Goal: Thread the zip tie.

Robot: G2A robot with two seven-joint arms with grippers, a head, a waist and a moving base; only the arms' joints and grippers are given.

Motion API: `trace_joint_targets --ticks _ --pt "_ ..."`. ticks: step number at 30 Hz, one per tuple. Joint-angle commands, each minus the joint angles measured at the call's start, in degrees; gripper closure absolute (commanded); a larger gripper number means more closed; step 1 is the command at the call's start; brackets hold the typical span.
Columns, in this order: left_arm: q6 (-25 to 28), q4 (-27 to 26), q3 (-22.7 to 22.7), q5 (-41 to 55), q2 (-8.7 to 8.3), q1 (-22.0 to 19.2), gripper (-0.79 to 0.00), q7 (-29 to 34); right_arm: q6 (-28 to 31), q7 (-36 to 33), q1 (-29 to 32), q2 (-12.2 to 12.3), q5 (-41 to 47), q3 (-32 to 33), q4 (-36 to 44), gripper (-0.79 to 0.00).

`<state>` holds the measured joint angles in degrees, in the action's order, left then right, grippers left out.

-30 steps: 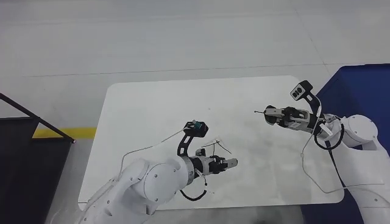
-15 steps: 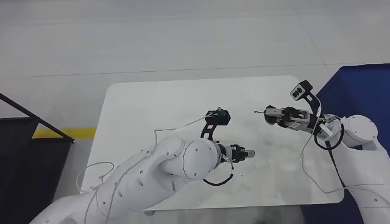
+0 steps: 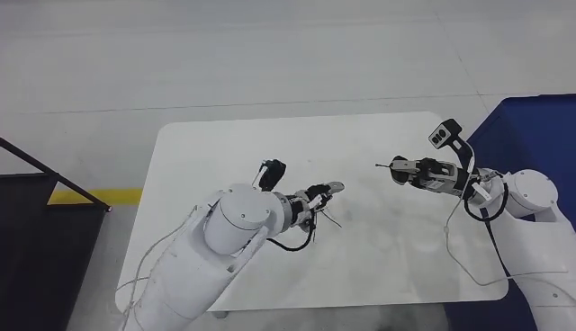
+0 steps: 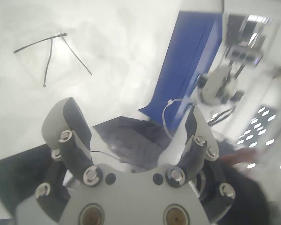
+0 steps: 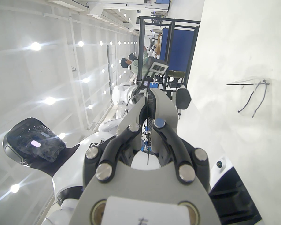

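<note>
Pinching zip tie [image 5: 148, 155]: right gripper [image 5: 147, 94] clamped | left gripper [image 4: 131, 110] spread wide over table [image 4: 121, 24]

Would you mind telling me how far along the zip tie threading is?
Done: the right gripper is shut on one black zip tie. In hand: the left gripper hangs open and empty near the loose ties on the table. Left: the threading itself; no closed loop shows.

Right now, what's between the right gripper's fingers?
A black zip tie: its ridged strap is clamped between the shut fingers of the right gripper. The part pinched deeper inside is covered by the fingers.
</note>
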<state>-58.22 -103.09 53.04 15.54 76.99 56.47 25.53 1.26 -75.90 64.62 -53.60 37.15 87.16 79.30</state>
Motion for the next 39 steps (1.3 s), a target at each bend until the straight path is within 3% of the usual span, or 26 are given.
trace_joint_targets --ticks 1,9,11,15,32,37,39 --pt "0.22 -3.87 -0.56 3.77 0.21 -0.95 -0.785 -1.80 0.00 0.00 0.00 0.00 0.00 0.00 0.00 0.000" --pt "0.22 -3.76 -0.86 3.89 0.21 -0.79 -0.785 -1.50 0.00 0.00 0.00 0.00 0.00 0.00 0.00 0.000" --pt "0.22 -1.62 -1.42 2.41 0.28 -0.24 -0.785 -6.78 0.00 0.00 0.00 0.00 0.00 0.00 0.00 0.000" --pt "0.22 -2.54 -4.03 11.78 1.48 0.57 -0.785 -16.43 0.00 0.00 0.00 0.00 0.00 0.00 0.00 0.000" --pt "0.22 -2.54 -4.03 11.78 1.48 0.57 -0.785 -16.43 0.00 0.00 0.00 0.00 0.00 0.00 0.00 0.000" --pt "0.22 6.57 -1.95 21.23 2.32 1.96 -0.785 -20.57 0.00 0.00 0.00 0.00 0.00 0.00 0.00 0.000" --pt "0.22 7.15 -1.36 25.19 2.76 1.66 -0.785 -26.07 0.00 0.00 0.00 0.00 0.00 0.00 0.00 0.000"
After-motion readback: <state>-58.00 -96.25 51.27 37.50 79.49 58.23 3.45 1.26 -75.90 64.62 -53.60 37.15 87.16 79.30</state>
